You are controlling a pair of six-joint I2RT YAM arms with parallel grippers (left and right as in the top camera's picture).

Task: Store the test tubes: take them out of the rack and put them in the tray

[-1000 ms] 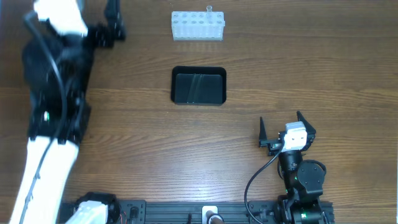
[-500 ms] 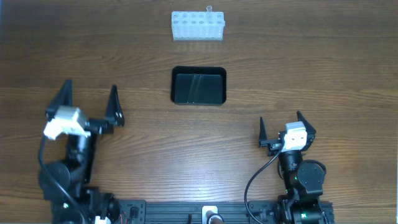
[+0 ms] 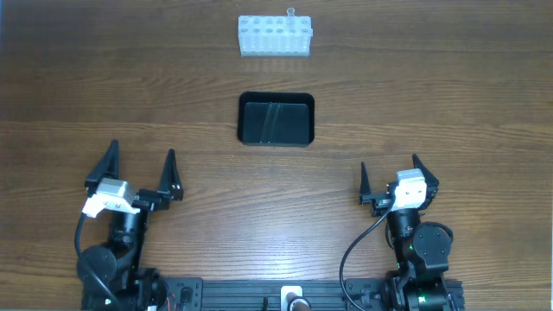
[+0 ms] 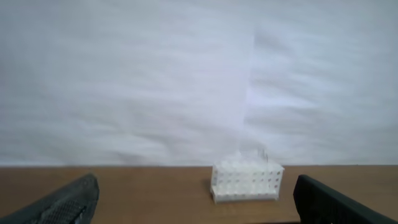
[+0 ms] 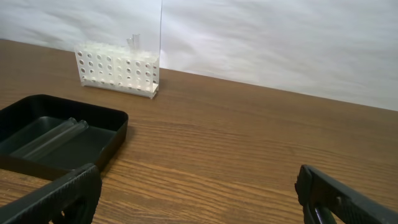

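Left gripper (image 3: pixel 141 151) near left, right gripper (image 3: pixel 389 164) near right, both with fingers spread wide, holding nothing. At the far side, rack (image 3: pixel 275 36) with one tube (image 3: pixel 291 12) upright toward its right end. Between rack and grippers, tray (image 3: pixel 244 121) with tubes (image 5: pixel 53 138) lying flat inside.

The left arm (image 3: pixel 112 255) sat folded low over its base at the left, wrist raised. The left end effector (image 3: pixel 142 150) pointed up the top view, its two dark fingers spread wide and empty. The right arm (image 3: pixel 419 246) was tucked over its base at the right in a like pose. The right end effector (image 3: pixel 390 163) faced the same way, parted and empty, with the same gap as the left's. In both wrist views the fingers (image 4: pixel 62 205) (image 5: pixel 56 199) sat far apart at the lower corners.
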